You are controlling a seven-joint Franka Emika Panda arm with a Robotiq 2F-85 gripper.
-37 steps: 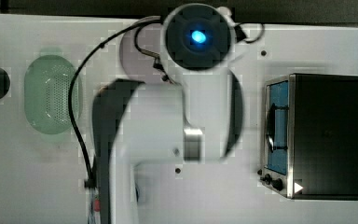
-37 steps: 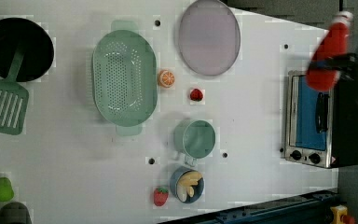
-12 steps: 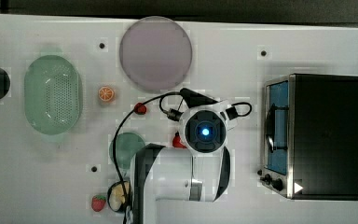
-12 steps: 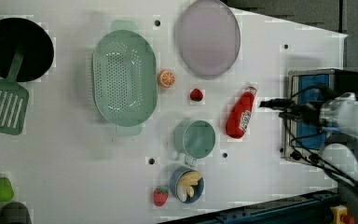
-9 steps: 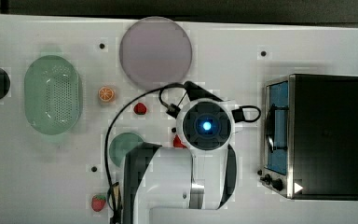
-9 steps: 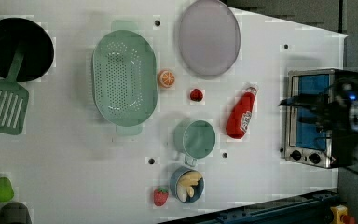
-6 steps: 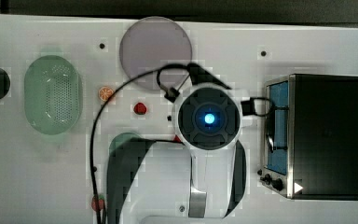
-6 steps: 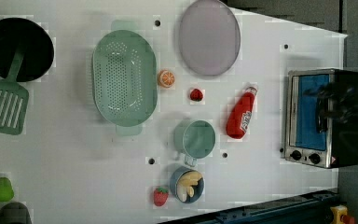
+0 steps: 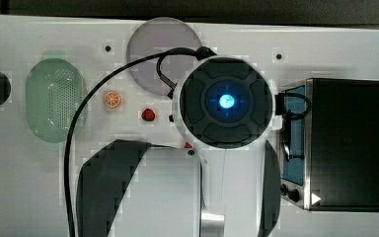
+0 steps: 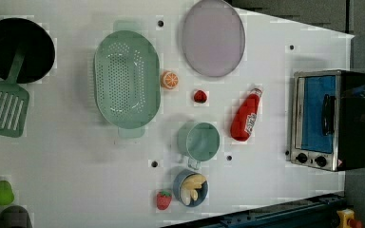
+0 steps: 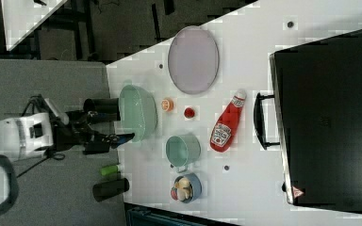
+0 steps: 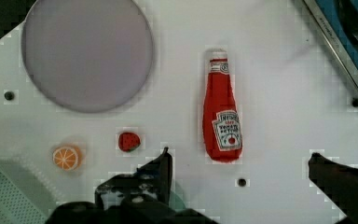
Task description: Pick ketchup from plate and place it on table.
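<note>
the white table (image 10: 76, 180) now carries the ketchup (image 12: 221, 122), lying flat beyond the jaws' tips and apart from the bare lilac plate (image 12: 87, 52). the gripper (image 12: 240, 165) is wide open and empty, so placing looks done.

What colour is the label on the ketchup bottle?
White with dark print, on the slim red ketchup bottle lying on the table; clearest in the wrist view.
</note>
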